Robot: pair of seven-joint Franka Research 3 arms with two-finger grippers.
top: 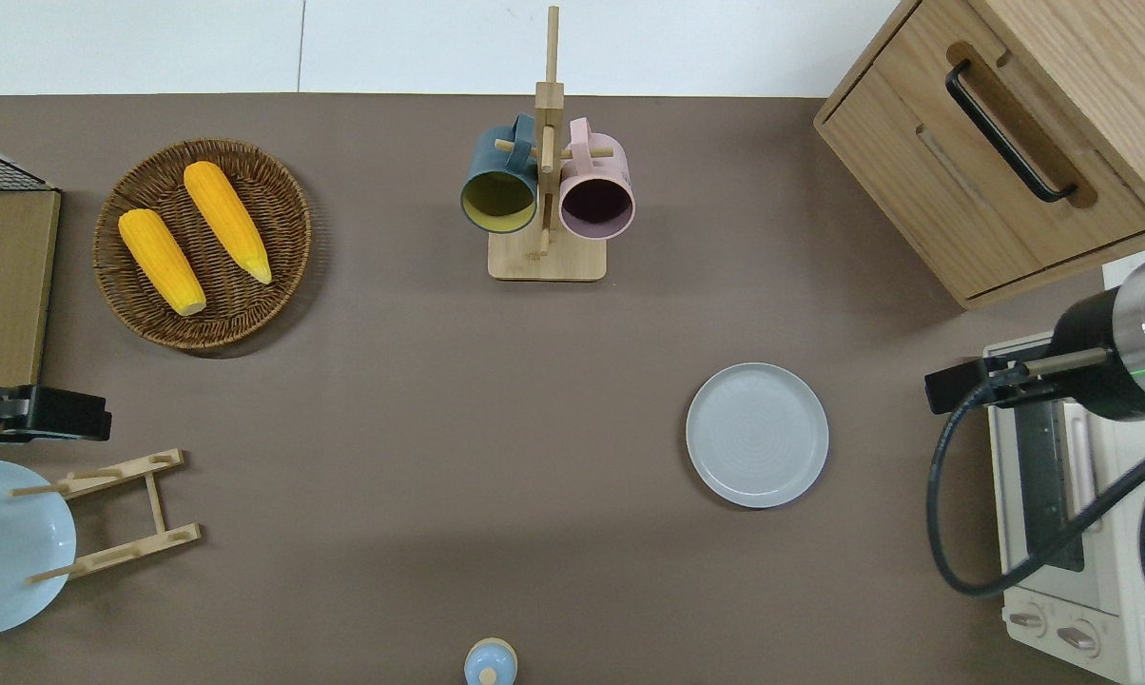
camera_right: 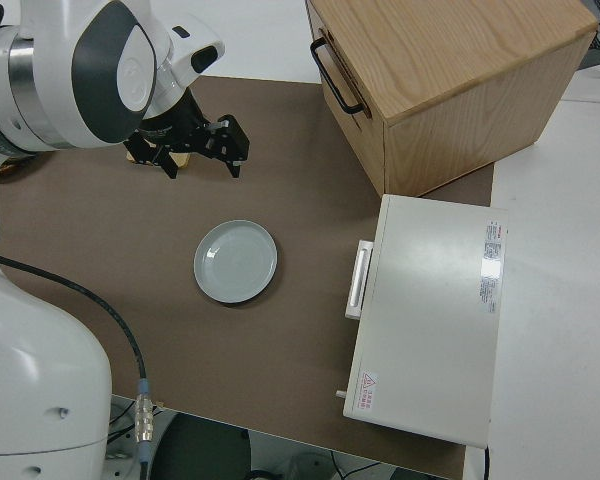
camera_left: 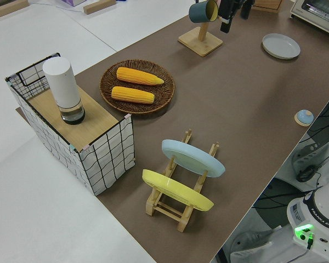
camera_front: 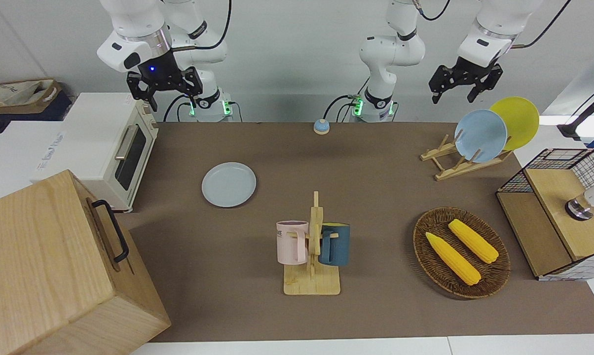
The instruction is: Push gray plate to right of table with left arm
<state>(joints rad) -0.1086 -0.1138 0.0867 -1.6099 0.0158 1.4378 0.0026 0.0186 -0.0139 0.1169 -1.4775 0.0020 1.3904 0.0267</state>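
Toward the right arm's end of the table, at three o'clock overhead, I see the gray plate lying flat; my left claw hangs open and empty at nine, well apart.

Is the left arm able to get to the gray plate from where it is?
Probably yes, but not quickly. The left gripper hangs high over the left arm's end of the table, and the gray plate lies flat toward the right arm's end. Bare tabletop lies between them.
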